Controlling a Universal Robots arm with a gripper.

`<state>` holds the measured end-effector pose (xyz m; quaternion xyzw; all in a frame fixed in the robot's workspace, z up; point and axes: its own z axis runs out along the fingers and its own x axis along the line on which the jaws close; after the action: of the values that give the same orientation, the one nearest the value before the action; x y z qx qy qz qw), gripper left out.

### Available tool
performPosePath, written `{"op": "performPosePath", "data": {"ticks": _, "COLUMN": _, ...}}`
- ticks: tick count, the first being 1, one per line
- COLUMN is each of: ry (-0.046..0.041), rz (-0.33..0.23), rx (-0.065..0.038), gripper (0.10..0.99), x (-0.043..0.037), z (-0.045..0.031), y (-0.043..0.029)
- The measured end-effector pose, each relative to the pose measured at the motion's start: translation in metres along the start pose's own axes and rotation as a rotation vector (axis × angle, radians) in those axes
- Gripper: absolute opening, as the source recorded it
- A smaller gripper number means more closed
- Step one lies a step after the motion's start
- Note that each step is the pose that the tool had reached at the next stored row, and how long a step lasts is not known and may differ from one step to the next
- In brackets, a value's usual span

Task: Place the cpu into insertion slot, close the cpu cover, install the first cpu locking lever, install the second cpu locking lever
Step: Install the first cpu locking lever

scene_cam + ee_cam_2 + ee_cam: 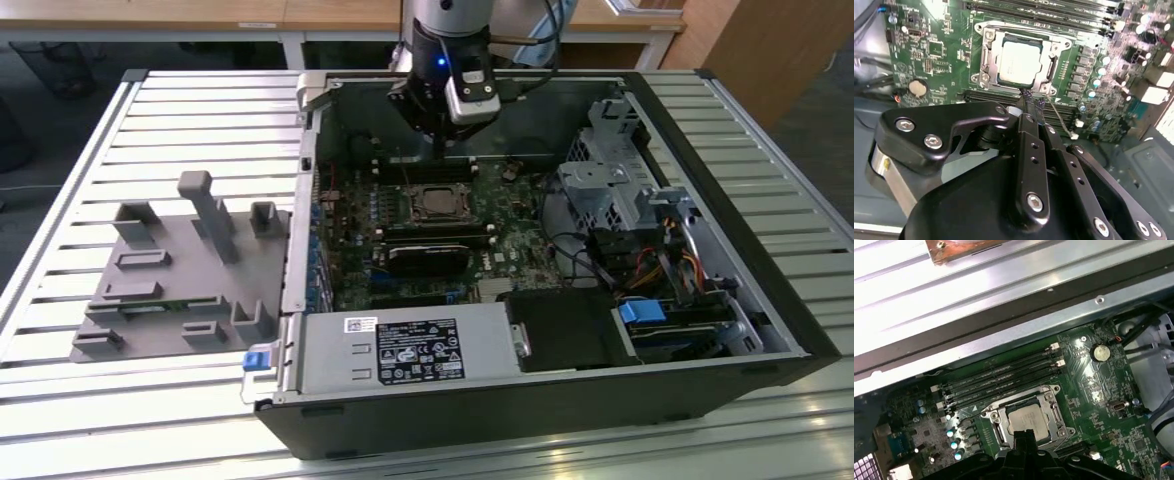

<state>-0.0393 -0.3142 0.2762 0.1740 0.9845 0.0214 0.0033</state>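
Observation:
The cpu (pixel 1021 62) is a small square chip with a dull silver top, lying flat in the insertion slot (pixel 434 203) on the green motherboard. It also shows in the first wrist view as the cpu (pixel 1027 419). The cpu cover (pixel 988 56), a thin silvery frame, lies flat around it, also seen as the cpu cover (pixel 995 416). One thin lever rod sticks up and away from the socket's side; I cannot tell whether the other is latched. My gripper (pixel 1032 100) hangs just above the socket's edge, its fingers together and holding nothing. In the exterior view the gripper (pixel 438 155) stands over the board behind the socket.
The open computer case wall (pixel 310 150) surrounds the board. A power supply (pixel 400 352) sits at the front, a drive cage (pixel 607 190) with cables at the exterior view's right, and a black module (pixel 427 256) in front of the socket. A grey fixture (pixel 174 275) stands on the slatted table.

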Motion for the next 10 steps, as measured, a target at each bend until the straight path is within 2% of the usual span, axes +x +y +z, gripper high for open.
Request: {"op": "performPosePath", "data": {"ticks": 10, "ry": 0.0043, "rz": -0.096, "rx": 0.0, "gripper": 0.106, "x": 0.0004, "z": 0.0002, "y": -0.0001}}
